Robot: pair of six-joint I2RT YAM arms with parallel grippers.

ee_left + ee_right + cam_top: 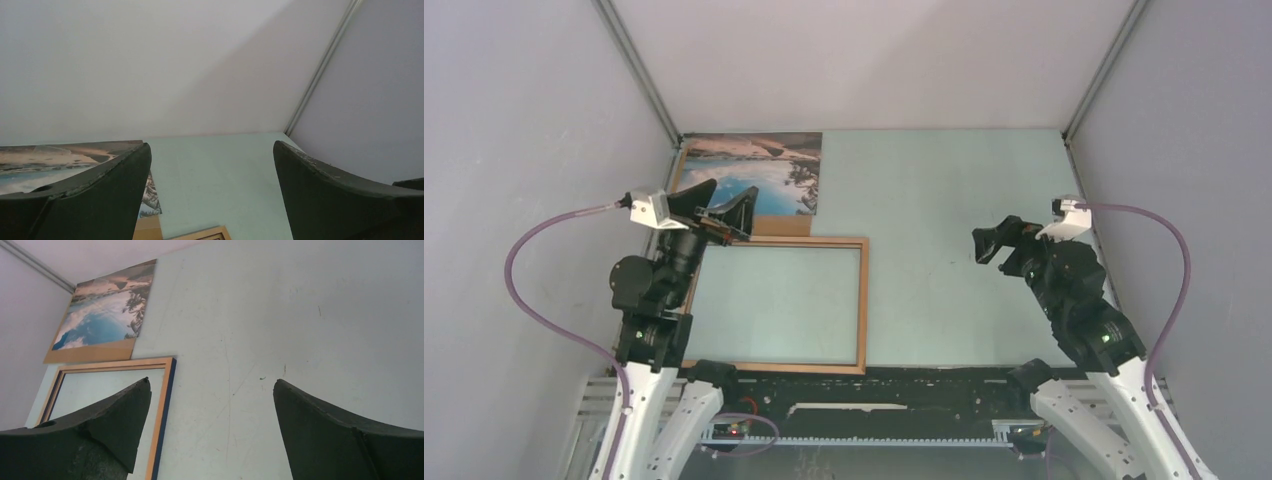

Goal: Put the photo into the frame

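Lying face-up at upper left, the rectangular landscape photo [749, 172] invites pickup — thin light-wood frame [865, 300] below. Left gripper [729, 192] and right gripper [996, 238] gape empty.

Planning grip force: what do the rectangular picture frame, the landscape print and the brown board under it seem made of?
Light brown rectangular picture frame: seemingly matte wood, navy outer edge; see-through pane, glass or plastic. Landscape photo print: thin paper, lying flat. Plain brown board beneath: probably cardboard.

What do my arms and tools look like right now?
White lower links, black upper joints. A lilac cable loops to a white camera block at each wrist. Left tool and right tool: two black, curved, scuffed fingers each.
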